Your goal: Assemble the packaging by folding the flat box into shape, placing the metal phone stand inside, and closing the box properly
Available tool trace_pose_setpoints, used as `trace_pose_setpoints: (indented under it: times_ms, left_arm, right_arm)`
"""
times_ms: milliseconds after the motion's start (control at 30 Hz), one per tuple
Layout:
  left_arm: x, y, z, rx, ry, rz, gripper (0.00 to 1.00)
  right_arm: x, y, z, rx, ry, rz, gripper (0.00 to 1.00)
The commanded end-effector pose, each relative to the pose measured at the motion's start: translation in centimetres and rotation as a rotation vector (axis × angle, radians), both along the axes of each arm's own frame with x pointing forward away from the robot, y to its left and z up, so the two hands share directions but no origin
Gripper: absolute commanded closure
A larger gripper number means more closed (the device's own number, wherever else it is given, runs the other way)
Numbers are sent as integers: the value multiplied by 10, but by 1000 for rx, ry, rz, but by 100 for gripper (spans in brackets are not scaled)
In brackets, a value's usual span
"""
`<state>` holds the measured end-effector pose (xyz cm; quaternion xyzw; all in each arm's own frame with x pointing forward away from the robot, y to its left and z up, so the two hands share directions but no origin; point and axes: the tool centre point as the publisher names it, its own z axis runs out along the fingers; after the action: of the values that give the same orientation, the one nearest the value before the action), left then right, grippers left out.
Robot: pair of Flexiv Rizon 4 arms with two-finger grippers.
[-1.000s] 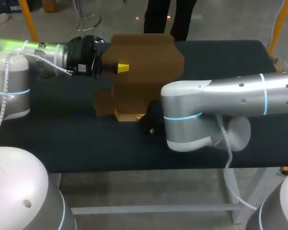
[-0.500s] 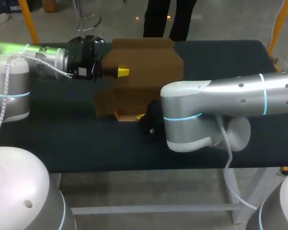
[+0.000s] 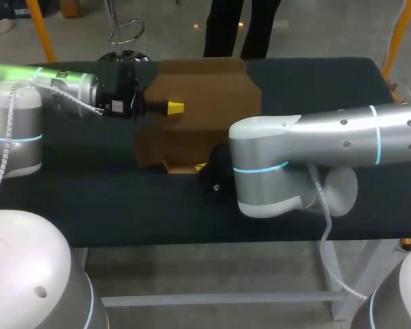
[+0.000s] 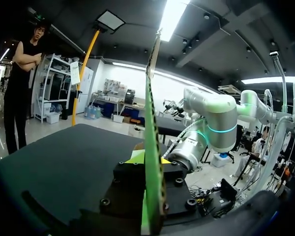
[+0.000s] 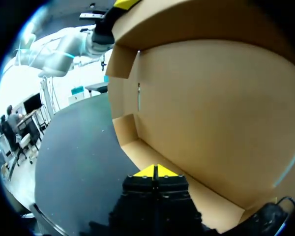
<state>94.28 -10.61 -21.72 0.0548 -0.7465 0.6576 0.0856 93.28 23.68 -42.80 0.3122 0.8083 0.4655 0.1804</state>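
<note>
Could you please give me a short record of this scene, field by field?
box: brown cardboard box, partly folded, one wide panel raised, standing on the dark table
left pincer: shut on the raised panel, which runs edge-on between its tips in the left wrist view
right pincer: tips together at the box's near bottom flap; whether they grip it cannot be told
box state: still open, not closed
phone stand: not seen inside the box
</note>
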Motion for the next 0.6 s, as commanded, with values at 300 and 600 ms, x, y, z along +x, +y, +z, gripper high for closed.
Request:
trace_pose_setpoints:
  times_ms: [300,600]
  left_arm:
    - [-2,-3,-8,24,15,0,100]
    - [-6,-1,-9,34,10,-3,100]
  right_arm:
    - [1,3,-6,-3,-3,-6,100]
    - [1,3,-6,-3,-3,-6,100]
